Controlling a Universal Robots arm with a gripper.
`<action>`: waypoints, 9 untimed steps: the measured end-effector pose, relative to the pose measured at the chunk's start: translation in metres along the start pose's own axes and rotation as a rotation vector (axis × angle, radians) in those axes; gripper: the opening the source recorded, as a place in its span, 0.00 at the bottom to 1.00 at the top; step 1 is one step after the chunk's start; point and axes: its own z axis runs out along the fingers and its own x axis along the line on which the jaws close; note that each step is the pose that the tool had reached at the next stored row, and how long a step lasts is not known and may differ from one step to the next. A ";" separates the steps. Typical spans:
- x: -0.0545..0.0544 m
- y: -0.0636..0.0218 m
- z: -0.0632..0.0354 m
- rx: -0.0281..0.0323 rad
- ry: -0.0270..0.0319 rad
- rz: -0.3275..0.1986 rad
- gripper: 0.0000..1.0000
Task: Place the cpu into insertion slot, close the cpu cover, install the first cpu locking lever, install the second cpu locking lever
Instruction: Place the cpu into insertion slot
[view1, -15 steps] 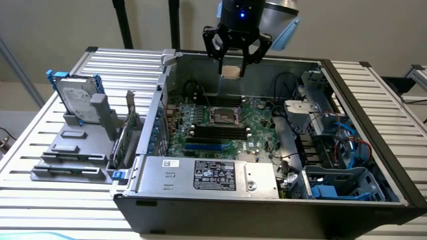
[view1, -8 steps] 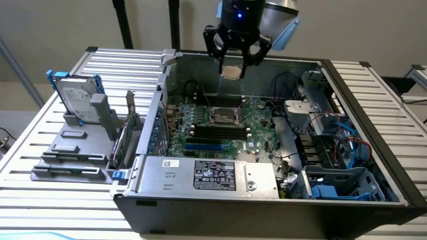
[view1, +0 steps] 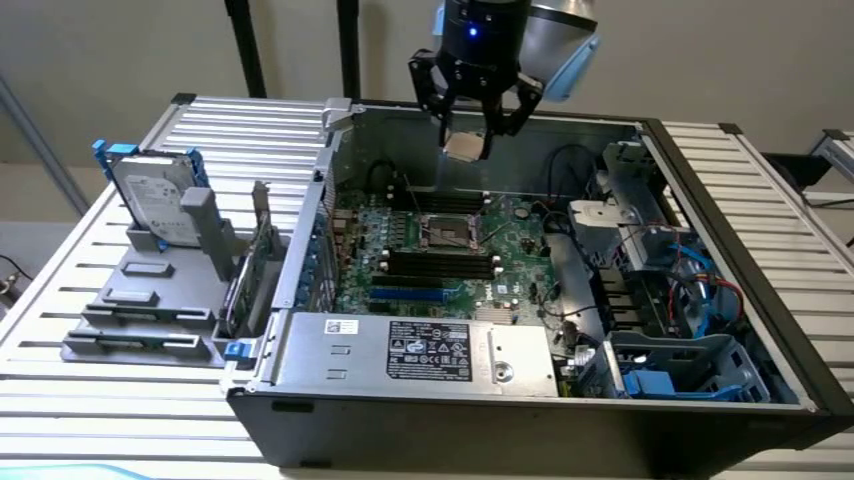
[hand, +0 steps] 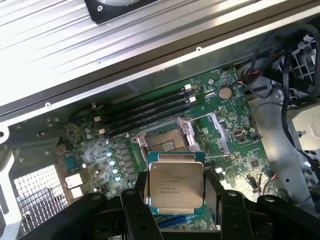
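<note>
A ribbed metal worktop (view1: 107, 400) carries a black computer case (view1: 534, 430) that lies on its side with the panel off, so the green motherboard (view1: 514, 235) faces up. Along the near edge of the case sits a silver power supply (view1: 427, 350) with a white label. On the worktop at the exterior view's left, a hard drive (view1: 150, 195) in a blue carrier stands tilted among grey plastic brackets. On the motherboard, 4 long black memory slots (view1: 441, 265) run side by side, just beside the insertion slot (view1: 451, 232), a small dark square with a thin metal rim near the middle of the board. The end effector (view1: 471, 135) hangs above the far part of the case, well clear of the board, and pinches the cpu (view1: 465, 148) by 2 opposite edges between its black fingers (hand: 141, 197). In the wrist view the cpu (hand: 176, 185) shows its pale metal face with printed lettering, held flat and level, and the insertion slot (hand: 165, 139) lies bare below and beyond it. The cpu cover (hand: 217, 132), a silvery frame with a window, stands swung up beside the slot, and a thin wire lever (hand: 202, 118) juts out next to it, unlatched. A round coin battery (hand: 226, 92) sits on the board near the ends of the memory slots.
</note>
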 end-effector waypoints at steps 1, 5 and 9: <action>0.000 0.0000 0.0002 -0.0004 -0.0015 0.018 0.54; 0.000 -0.0001 0.0010 -0.0017 -0.0076 0.088 0.54; 0.000 -0.0002 0.0018 -0.0028 -0.0136 0.157 0.54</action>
